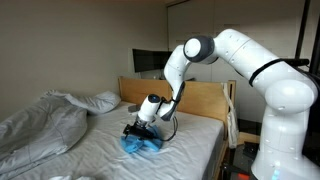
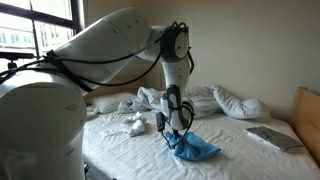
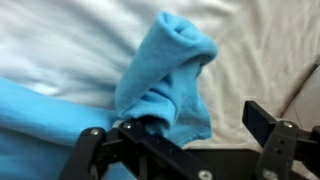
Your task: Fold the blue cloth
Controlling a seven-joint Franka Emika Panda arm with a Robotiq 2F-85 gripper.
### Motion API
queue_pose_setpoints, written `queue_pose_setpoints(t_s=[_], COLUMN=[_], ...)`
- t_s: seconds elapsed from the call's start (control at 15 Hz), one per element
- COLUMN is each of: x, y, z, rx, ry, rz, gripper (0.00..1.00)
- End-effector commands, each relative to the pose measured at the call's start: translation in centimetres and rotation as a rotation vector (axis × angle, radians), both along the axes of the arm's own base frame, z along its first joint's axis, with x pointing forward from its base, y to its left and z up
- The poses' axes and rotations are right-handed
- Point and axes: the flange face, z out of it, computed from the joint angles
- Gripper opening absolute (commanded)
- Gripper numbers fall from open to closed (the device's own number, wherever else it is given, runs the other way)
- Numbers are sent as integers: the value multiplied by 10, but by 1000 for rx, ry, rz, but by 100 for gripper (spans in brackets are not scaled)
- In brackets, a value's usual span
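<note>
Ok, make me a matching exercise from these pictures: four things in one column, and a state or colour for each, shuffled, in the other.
Things:
1 blue cloth
2 gripper
3 duvet
4 headboard

States:
a wooden
b open
c bunched under the gripper
d rumpled, grey-white

Pairs: 1-c, 2-b, 3-d, 4-a

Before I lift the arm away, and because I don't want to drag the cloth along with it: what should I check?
1. Gripper open: ok, the jaws stand wide apart.
2. Blue cloth free of the fingers: cannot tell; a raised bunch stands between them, close against one.
3. Cloth folded flat: not ok; in an exterior view it lies as a crumpled heap.
4. Cloth well on the bed: ok.
5. Duvet apart from the cloth: ok.
</note>
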Motion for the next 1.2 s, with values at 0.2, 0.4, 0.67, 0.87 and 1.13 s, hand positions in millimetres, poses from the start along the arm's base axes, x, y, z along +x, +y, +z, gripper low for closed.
queue_pose_setpoints(t_s=[0.2,0.4,0.67,0.87,1.13], x=[-16,-16,-14,-13,-4], y=[28,52,72,64,71], z=[10,23,47,49,42], rx=[-3,-2,12,36,35], ry=[9,-15,-49,-38,-54], rz=[49,107,141,126,125], gripper=[100,100,100,100,100])
